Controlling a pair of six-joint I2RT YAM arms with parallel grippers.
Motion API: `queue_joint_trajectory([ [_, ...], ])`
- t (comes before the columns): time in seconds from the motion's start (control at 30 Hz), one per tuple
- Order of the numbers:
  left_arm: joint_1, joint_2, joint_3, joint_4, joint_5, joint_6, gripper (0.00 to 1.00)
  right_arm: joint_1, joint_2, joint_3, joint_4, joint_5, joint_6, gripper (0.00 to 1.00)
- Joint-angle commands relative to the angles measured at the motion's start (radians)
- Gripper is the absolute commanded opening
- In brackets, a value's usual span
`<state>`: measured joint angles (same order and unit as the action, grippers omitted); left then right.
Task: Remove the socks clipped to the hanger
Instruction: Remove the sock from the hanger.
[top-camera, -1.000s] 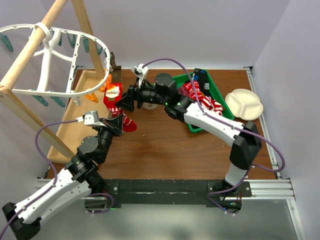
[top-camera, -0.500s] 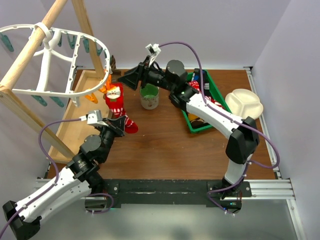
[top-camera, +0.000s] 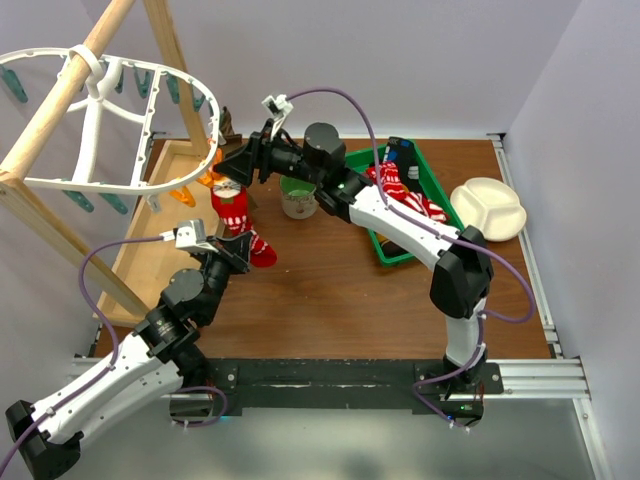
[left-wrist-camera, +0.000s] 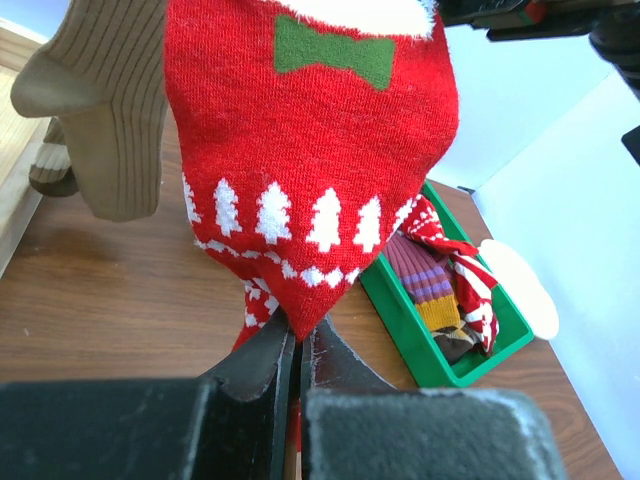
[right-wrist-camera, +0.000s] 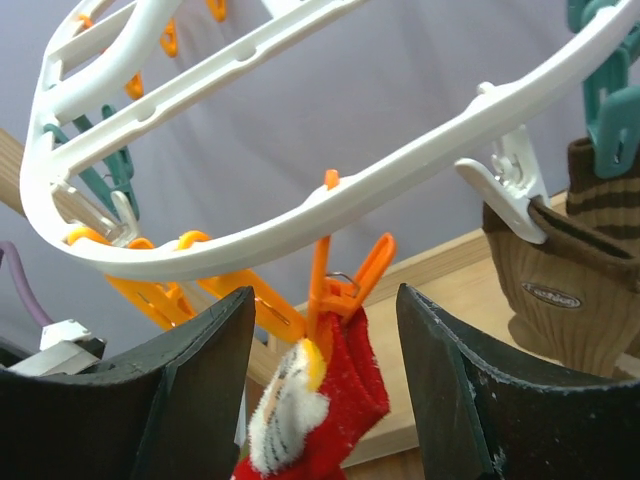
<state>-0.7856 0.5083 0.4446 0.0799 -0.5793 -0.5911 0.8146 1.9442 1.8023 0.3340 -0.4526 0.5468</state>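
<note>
A red Christmas sock with white trees hangs from an orange clip on the white oval hanger. My left gripper is shut on the sock's heel. My right gripper is open, its jaws either side of the orange clip and the sock's top, not touching. A tan-brown sock hangs from a white clip beside it and shows in the left wrist view too.
A green bin at centre right holds several removed socks. A green-lined cup stands under the right arm. A white divided plate lies far right. The wooden pole frame and wooden tray stand left.
My right gripper rose, then came left to straddle the orange clip. My left gripper stayed shut on the sock's heel.
</note>
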Motion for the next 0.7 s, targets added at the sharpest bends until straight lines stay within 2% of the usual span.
queue_joint_trajectory([
  [0.0, 0.006, 0.001, 0.011, 0.032, -0.001, -0.001, 0.00, 0.008, 0.009, 0.074, 0.031, 0.034, -0.007, 0.62],
  [0.3, 0.006, -0.004, 0.016, 0.031, 0.001, 0.005, 0.00, 0.021, 0.068, 0.144, 0.011, 0.054, -0.001, 0.59],
  [0.67, 0.006, -0.007, 0.020, 0.031, 0.004, 0.010, 0.00, 0.023, 0.081, 0.147, 0.017, 0.057, 0.008, 0.57],
])
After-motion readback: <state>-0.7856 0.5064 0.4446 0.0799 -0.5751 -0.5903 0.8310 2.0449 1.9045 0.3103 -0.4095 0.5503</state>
